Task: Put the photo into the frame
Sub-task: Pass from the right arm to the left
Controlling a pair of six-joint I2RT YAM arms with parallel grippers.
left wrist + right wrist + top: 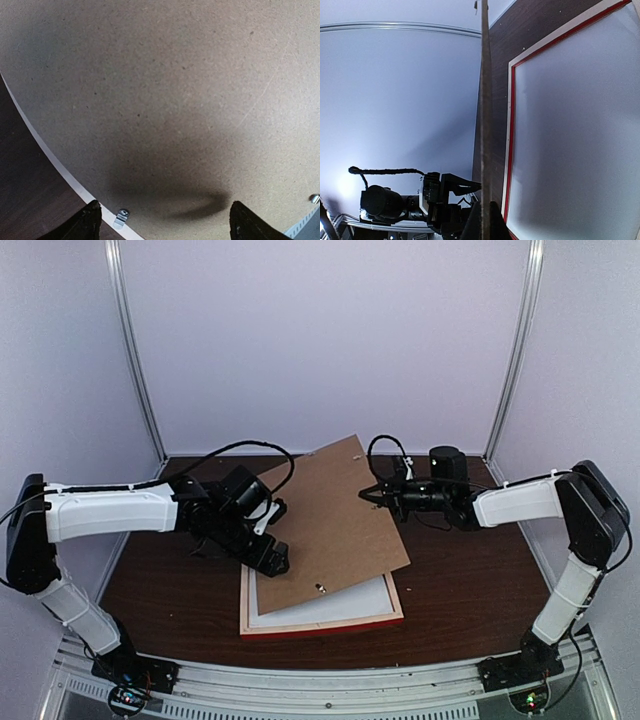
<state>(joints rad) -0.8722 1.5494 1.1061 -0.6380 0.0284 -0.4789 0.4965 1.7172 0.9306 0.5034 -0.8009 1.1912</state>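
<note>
The frame [322, 624] lies flat near the table's front, pale wood rim up, with red showing along its edge [510, 125]. A white sheet [340, 601] fills its opening; the photo's picture side does not show. A brown backing board [335, 525] hangs tilted over the frame. My right gripper [372, 496] is shut on the board's right edge, which the right wrist view shows edge-on [486, 125] between the jaws [486, 215]. My left gripper [272, 558] stands open over the board's left part, with the board's surface [175, 90] under the jaws [165, 215] and nothing held.
A small metal clip [121, 218] sits at the board's edge by the left fingertip. The dark wooden table [170, 580] ends at pale walls with metal corner posts [135, 360]. The left arm [440, 195] shows beyond the board in the right wrist view.
</note>
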